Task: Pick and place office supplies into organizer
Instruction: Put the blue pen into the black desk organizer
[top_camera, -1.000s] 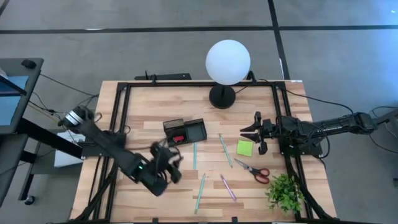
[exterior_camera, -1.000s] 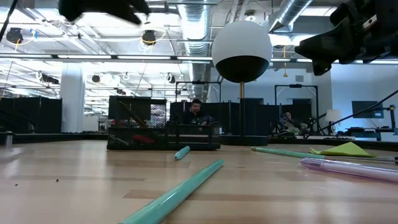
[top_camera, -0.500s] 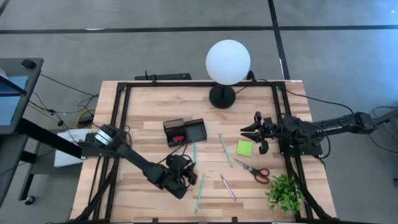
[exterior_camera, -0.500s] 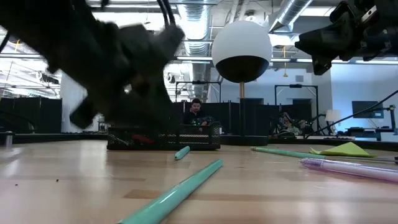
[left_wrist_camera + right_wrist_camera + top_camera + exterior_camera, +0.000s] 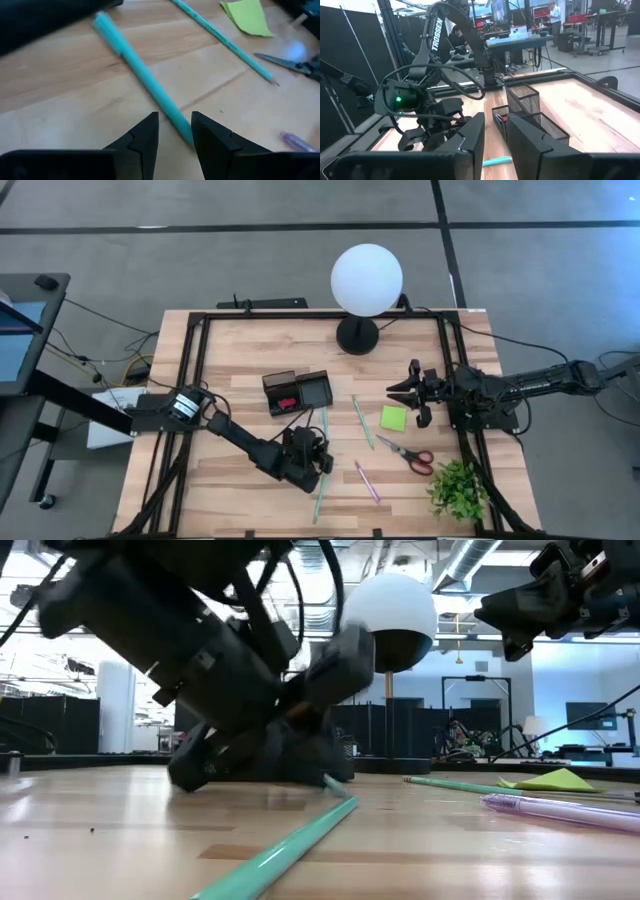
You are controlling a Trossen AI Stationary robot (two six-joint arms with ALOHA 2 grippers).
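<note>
My left gripper [image 5: 316, 457] is low over the table, open, its fingers either side of the near end of a teal pen [image 5: 145, 75] that lies flat, its far end toward the black mesh organizer [image 5: 297, 392]. A red item [image 5: 287, 402] sits in the organizer. My right gripper [image 5: 410, 397] hovers, open, beside the lime-green sticky pad [image 5: 393, 417]. A second teal pen [image 5: 321, 490], a green pencil [image 5: 362, 422], a pink pen [image 5: 366, 480] and red-handled scissors [image 5: 407, 452] lie on the wood. In the low view my left gripper [image 5: 290, 745] hides most of the organizer. My left gripper comes at the teal pen's near end [image 5: 181, 131] slanting down from the table's near-left side, the pen running between its two fingers. Whether a finger touches the pen, I cannot tell. The pen lies flat on the table.
A white globe lamp [image 5: 367, 280] stands at the far edge, with a black bar-shaped device [image 5: 270, 303] to its left. A green plant [image 5: 458, 488] sits at the near right corner. Black frame rails [image 5: 195, 380] border the table. Bare wood lies at the table's left.
My left arm has swung from the table's near-left area toward the right and dropped down to the tabletop, ending over the teal pen near the organizer. That pen has shifted a little to the right; the other pens, pad and scissors lie as before.
</note>
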